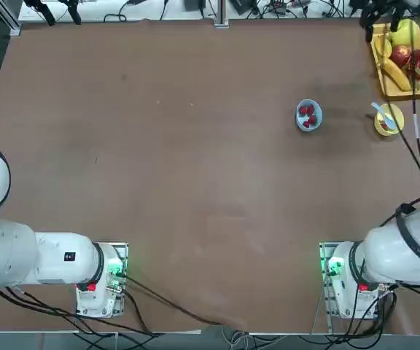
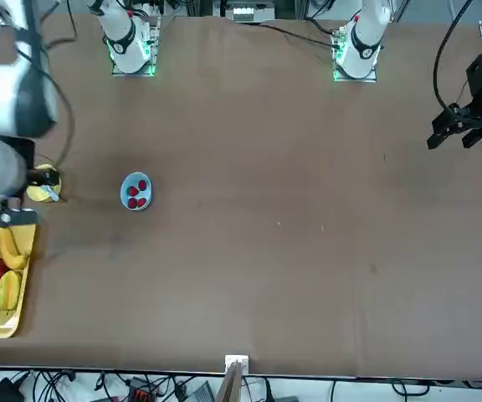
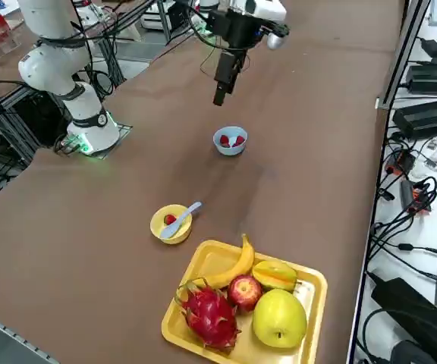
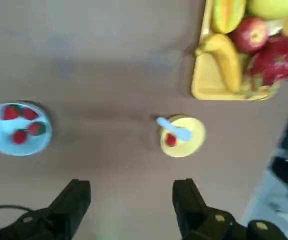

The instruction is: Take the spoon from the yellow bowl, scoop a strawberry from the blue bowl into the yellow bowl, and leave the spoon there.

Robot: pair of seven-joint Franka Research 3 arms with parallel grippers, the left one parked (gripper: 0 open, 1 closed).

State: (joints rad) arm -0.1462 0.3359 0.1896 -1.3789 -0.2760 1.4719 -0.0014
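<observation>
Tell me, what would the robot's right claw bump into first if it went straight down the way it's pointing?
Probably just the bare brown table. The open right claw hangs high, pointing down between the small round light-blue bowl of strawberries and the small round yellow bowl holding the pale plastic spoon. Depth is hard to judge.

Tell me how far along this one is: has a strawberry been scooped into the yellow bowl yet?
It looks done, or nearly. One strawberry lies in the yellow bowl, and the spoon rests across that bowl. Nothing is in hand: the right gripper hangs high over the table, jaws open and empty. Four berries sit in the blue bowl. Apparently nothing is left but parking the arm.
</observation>
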